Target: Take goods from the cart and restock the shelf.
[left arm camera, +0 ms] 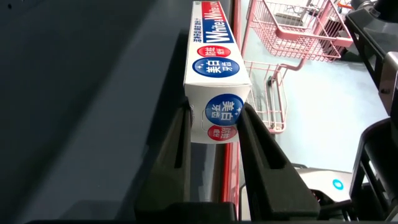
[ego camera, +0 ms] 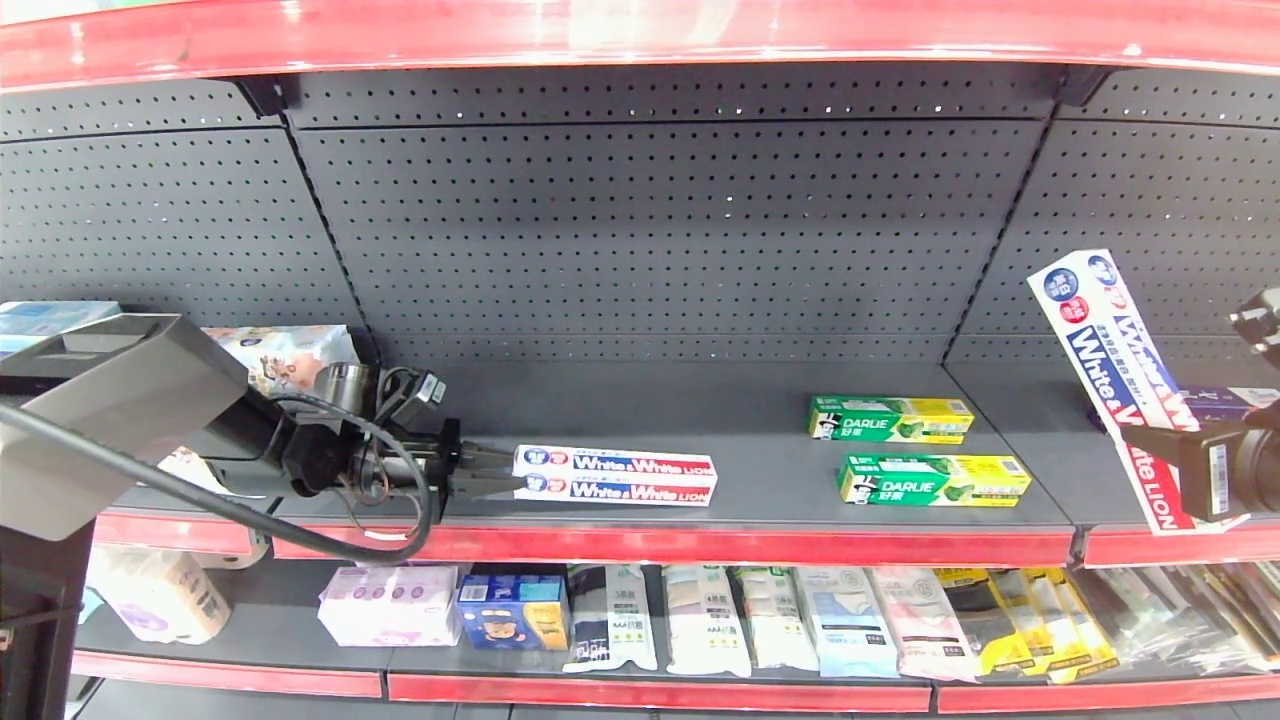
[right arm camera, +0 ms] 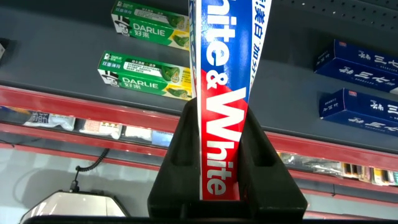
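Gripping, left: the left gripper (ego camera: 497, 472) (left arm camera: 214, 113) reaches in level over the shelf's front edge, its fingers (left arm camera: 181, 134) pressed against both sides of the near end of the flat toothpaste box (ego camera: 614, 476) (left arm camera: 214, 68).
Flat toothpaste box: a white, blue and red carton lying lengthwise on the shelf (ego camera: 700, 410), close to the red front lip (ego camera: 700, 545), left of centre.
Gripping, right: the right gripper (ego camera: 1142, 442) (right arm camera: 221, 118) is clamped around the lower part of the raised toothpaste box (ego camera: 1105, 340) (right arm camera: 224, 62).
Raised toothpaste box: same kind of carton, held off the shelf at the right bay, tilted with its top end leaning left.
Green cartons: two green and yellow boxes, rear carton (ego camera: 890, 419) (right arm camera: 149, 28) and front carton (ego camera: 933, 479) (right arm camera: 146, 76), flat on the shelf between the two grippers, apart from each other.
Blue cartons: two dark blue boxes (right arm camera: 360, 59) lie on the right bay behind the raised carton.
Cart: a pink wire cart (left arm camera: 298, 31) stands on the floor beyond the shelf front.
Lower shelf: a row of packets (ego camera: 700, 620) and small boxes.
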